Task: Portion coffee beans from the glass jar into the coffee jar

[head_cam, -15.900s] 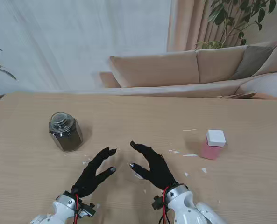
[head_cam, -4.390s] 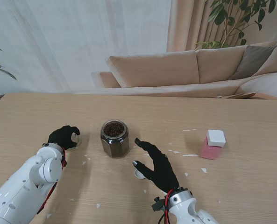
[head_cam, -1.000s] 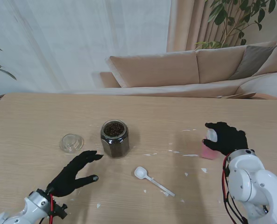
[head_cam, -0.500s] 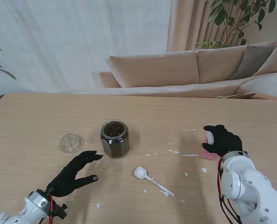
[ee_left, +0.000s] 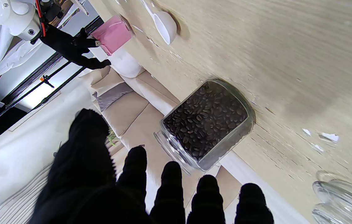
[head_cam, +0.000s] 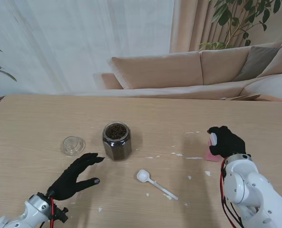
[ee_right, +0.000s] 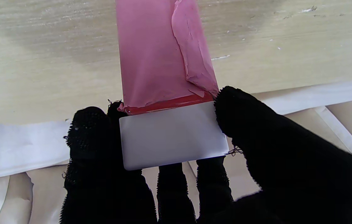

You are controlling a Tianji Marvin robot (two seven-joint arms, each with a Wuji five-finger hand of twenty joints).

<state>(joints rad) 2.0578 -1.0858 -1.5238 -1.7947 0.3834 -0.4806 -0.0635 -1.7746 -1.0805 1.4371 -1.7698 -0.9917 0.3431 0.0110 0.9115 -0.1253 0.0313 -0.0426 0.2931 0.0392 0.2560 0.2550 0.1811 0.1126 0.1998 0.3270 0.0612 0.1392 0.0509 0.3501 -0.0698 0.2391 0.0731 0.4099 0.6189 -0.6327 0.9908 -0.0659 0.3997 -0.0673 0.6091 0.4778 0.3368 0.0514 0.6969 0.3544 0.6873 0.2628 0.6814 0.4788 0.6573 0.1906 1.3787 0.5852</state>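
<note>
The glass jar point(head_cam: 116, 141) stands open near the table's middle, full of dark coffee beans point(ee_left: 205, 119). Its glass lid point(head_cam: 73, 145) lies to its left. My left hand point(head_cam: 77, 170) is held open above the table nearer to me than the jar, fingers spread, holding nothing. The pink coffee jar point(head_cam: 211, 153) with a white lid point(ee_right: 173, 136) stands at the right. My right hand point(head_cam: 226, 141) reaches it from the right, thumb and fingers point(ee_right: 95, 133) closed on the white lid. A white spoon point(head_cam: 155, 184) lies between the jars, nearer to me.
Small white flecks point(head_cam: 194, 157) are scattered over the wooden table point(head_cam: 155, 114). A beige sofa point(head_cam: 198, 71) stands behind the far edge. The glass lid point(ee_left: 341, 196) shows beside the bean jar in the left wrist view.
My right hand has settled lower at the pink jar, its fingers closing round the white lid, which it now mostly hides. The glass jar has moved from the left toward the table's middle, and its lid is now off.
</note>
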